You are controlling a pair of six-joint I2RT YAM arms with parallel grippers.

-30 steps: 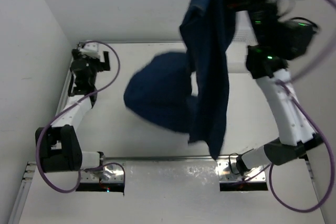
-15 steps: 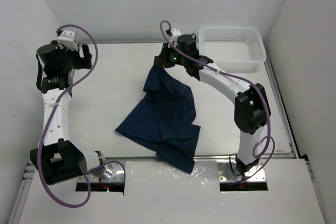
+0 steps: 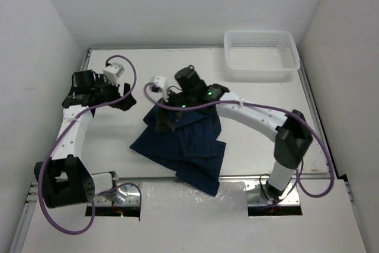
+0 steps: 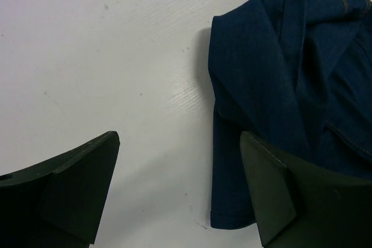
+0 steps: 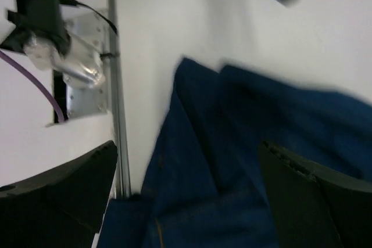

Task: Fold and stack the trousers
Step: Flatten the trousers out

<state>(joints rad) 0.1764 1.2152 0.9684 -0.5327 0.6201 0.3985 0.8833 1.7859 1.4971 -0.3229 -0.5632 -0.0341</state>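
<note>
- One pair of trousers [image 3: 189, 146] lies in a rumpled, flat heap at the middle of the table [image 3: 112, 146], toward its near edge. The nearest corner laps onto the metal strip [image 3: 177, 197] by the arm bases.
- Two grippers. The left gripper [image 4: 180, 193] hangs over bare table just left of the trousers' edge, fingers spread wide with nothing between them.
- The right gripper [image 5: 186, 201] is well above the far-left part of the trousers, fingers likewise apart and gripping nothing.
- One basket [image 3: 260, 57], white mesh, sits at the far right corner, well apart from the trousers.
- Hard to make out: from above, the right gripper's dark fingers merge with the dark cloth. The right wrist view is blurred. Waist and legs cannot be sorted out among the folds, though orange stitching shows in the left wrist view.
- The right arm reaches across the far edge of the trousers and covers part of it.
</note>
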